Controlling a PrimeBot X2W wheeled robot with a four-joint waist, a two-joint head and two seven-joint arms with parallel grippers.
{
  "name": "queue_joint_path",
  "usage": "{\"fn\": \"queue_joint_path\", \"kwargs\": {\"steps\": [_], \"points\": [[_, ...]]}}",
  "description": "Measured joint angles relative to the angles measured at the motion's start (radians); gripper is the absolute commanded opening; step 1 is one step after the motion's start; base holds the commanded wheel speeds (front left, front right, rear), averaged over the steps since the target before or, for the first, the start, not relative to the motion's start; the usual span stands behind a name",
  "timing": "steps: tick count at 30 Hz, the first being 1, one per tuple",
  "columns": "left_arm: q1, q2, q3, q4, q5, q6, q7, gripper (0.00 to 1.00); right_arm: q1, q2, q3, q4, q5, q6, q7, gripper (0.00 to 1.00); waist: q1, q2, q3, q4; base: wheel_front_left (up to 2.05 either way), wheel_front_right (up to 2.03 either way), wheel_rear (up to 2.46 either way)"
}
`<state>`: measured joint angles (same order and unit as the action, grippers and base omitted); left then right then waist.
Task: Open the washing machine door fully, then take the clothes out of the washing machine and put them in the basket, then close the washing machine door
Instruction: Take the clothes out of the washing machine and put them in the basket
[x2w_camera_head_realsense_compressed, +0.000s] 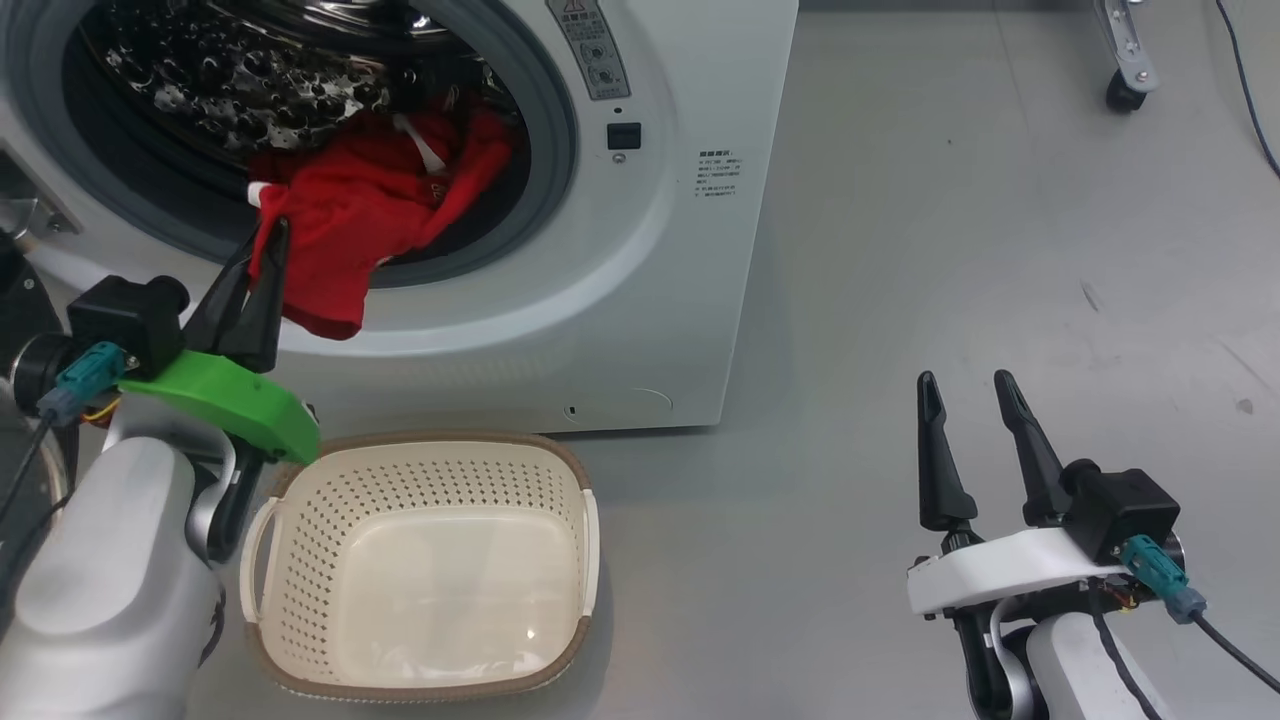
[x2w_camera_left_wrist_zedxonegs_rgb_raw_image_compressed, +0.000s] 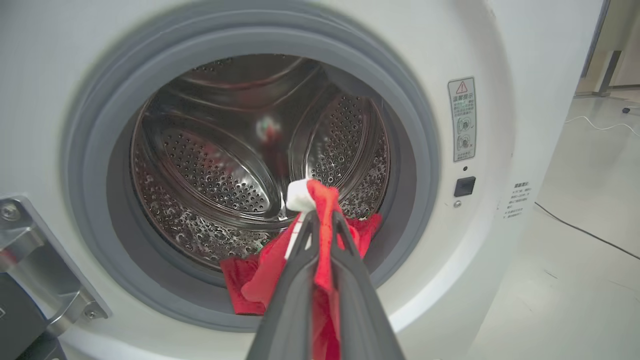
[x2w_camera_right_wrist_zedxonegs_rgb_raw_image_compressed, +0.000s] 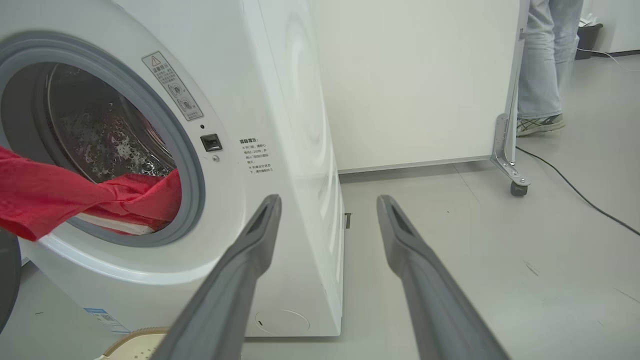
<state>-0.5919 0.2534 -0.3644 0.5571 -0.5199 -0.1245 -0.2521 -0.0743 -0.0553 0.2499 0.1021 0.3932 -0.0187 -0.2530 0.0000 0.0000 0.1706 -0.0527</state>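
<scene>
Head view: the left gripper (x2w_camera_head_realsense_compressed: 262, 250), upper left, is clamped on the clothes (x2w_camera_head_realsense_compressed: 370, 210), which stretch up and right from its tips into the washing machine (x2w_camera_head_realsense_compressed: 640, 300). The basket (x2w_camera_head_realsense_compressed: 430, 440) sits just below, lower centre. The right gripper (x2w_camera_head_realsense_compressed: 965, 378), lower right, gapes empty, well apart.

Left wrist view: red fabric is pinched at centre, with the drum (x2w_camera_left_wrist_zedxonegs_rgb_raw_image_compressed: 215, 165) behind it.

Right wrist view: the garment drapes over the gasket (x2w_camera_right_wrist_zedxonegs_rgb_raw_image_compressed: 192, 165) at the left edge.
</scene>
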Motion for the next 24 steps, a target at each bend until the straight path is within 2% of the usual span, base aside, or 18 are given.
{"fn": "queue_joint_path", "kwargs": {"steps": [6,9,17,24], "points": [[0.007,0.012,0.082,-0.179,0.008,0.000,0.000,0.00,0.005,0.001,-0.007,-0.001,0.000,0.009,0.000,1.00,0.0000,0.0000,-0.016,0.017,0.00,0.00,0.00],[0.007,0.028,0.107,-0.264,0.065,0.000,0.000,0.00,0.005,0.001,-0.012,-0.002,0.000,0.009,0.000,1.00,0.0000,0.0000,-0.015,0.022,0.00,0.00,0.00],[0.011,0.023,0.165,-0.376,0.066,0.000,-0.004,0.00,0.006,0.001,-0.015,-0.004,-0.001,0.017,0.000,1.00,0.0000,0.0000,-0.008,0.027,0.00,0.00,0.00],[0.114,0.022,0.141,-0.381,0.065,0.000,-0.005,0.00,0.006,0.002,-0.021,-0.010,-0.001,0.018,0.000,1.00,0.0000,0.0000,0.003,0.027,0.00,0.00,0.00]]}}
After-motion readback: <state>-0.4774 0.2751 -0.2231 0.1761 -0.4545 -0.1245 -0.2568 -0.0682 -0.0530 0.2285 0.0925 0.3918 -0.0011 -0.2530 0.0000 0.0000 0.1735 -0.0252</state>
